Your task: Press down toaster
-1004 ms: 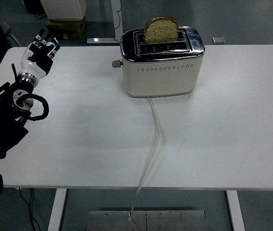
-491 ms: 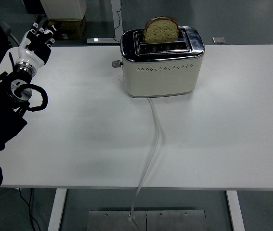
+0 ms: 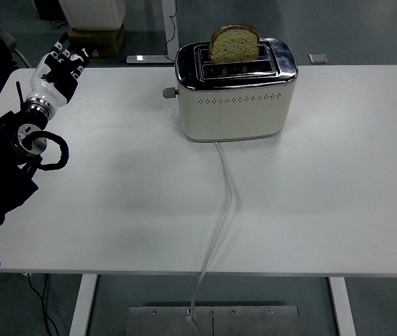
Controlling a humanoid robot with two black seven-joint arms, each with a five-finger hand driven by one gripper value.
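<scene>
A cream toaster [image 3: 234, 98] with a chrome top stands at the back middle of the white table [image 3: 310, 189]. A slice of brown bread [image 3: 234, 42] sticks up out of its slot. The lever knob [image 3: 169, 92] juts from the toaster's left end, up near the top. My left hand [image 3: 57, 68] hovers over the table's far left corner, well to the left of the knob, fingers relaxed and holding nothing. The right arm is out of view.
A white power cord [image 3: 226, 196] runs from the toaster's front down over the table's near edge. Beyond the far edge, on the floor, are a cardboard box [image 3: 96, 38] and a table leg.
My left hand drifted back toward the table's far left corner, then shifted slightly right. The toaster, bread and lever have not moved.
</scene>
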